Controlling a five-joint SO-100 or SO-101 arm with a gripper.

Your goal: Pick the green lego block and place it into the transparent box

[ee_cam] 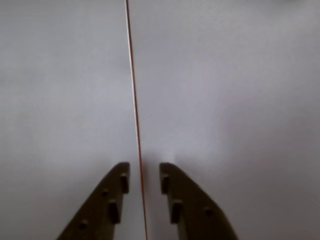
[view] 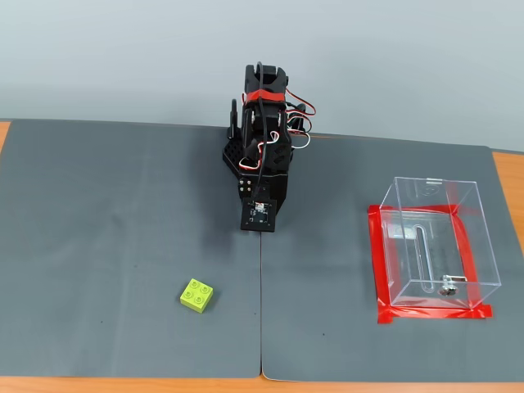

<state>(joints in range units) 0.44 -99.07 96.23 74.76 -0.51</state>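
Nearest in the fixed view, along the bottom edge, a strip of orange worktop (view: 123, 385) showing under two dark grey mats (view: 106, 213) that meet at a seam (view: 261, 311) running up the middle of the frame. Lower left of centre, lying flat on the left mat, studs up, the green lego block (view: 196, 295), alone and well apart from everything else. Right of centre, standing upright on the right mat, the transparent box (view: 434, 246), open at the top, red tape (view: 380, 270) framing its base, a small metal piece (view: 447, 286) inside near its front right corner. Farther back, upper centre of the frame, the black arm (view: 262, 139) folded over the seam, wrist camera facing down, red and white wires looped around it. Behind that, a plain pale wall (view: 409, 65).

In the wrist view, rising from the bottom edge, the tool (ee_cam: 144, 172) with its two dark fingers (ee_cam: 107, 205) slightly parted, gripping nothing, the thin reddish seam line passing between them over bare grey mat.
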